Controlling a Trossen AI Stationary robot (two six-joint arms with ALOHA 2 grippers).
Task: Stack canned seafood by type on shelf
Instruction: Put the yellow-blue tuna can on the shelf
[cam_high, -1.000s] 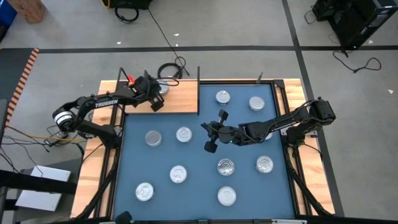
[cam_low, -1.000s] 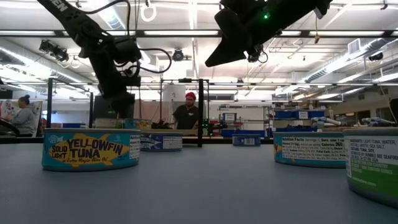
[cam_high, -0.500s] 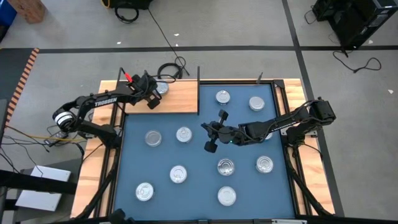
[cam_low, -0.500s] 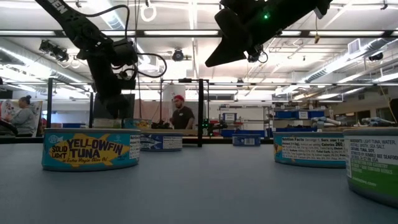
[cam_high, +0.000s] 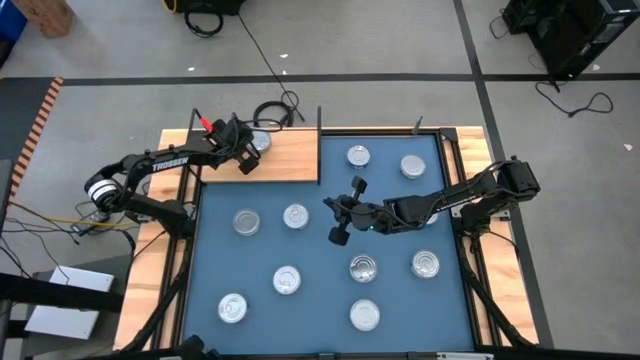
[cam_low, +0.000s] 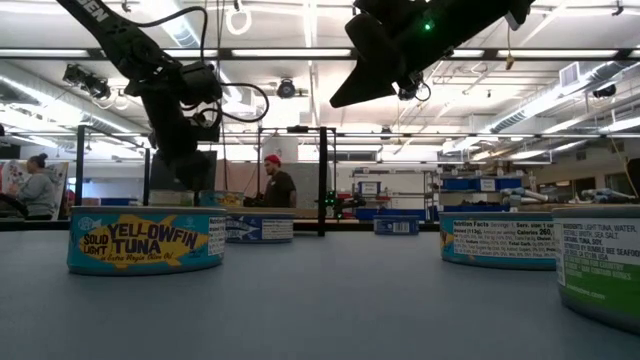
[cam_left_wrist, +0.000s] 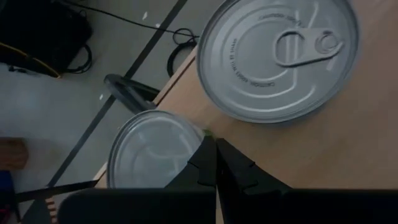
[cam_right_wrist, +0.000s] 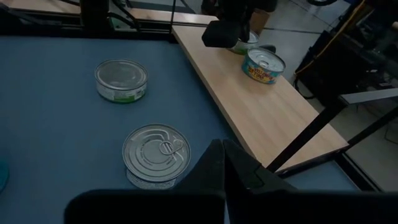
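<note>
Placing step: left gripper (cam_high: 243, 160), fingers closed and empty, above two tins (cam_left_wrist: 278, 57) on the shelf (cam_high: 290, 158), possibly not yet stacked; right gripper (cam_high: 345, 220), closed, over mat (cam_high: 320, 290); next, fetch a matching tin (cam_high: 295, 216).

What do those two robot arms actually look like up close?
Both are slim, jointed and dark. The left arm carries white lettering along one link and a white ring near its base. The right arm shows a small green light. Each ends in two dark, tapered fingers.
</note>
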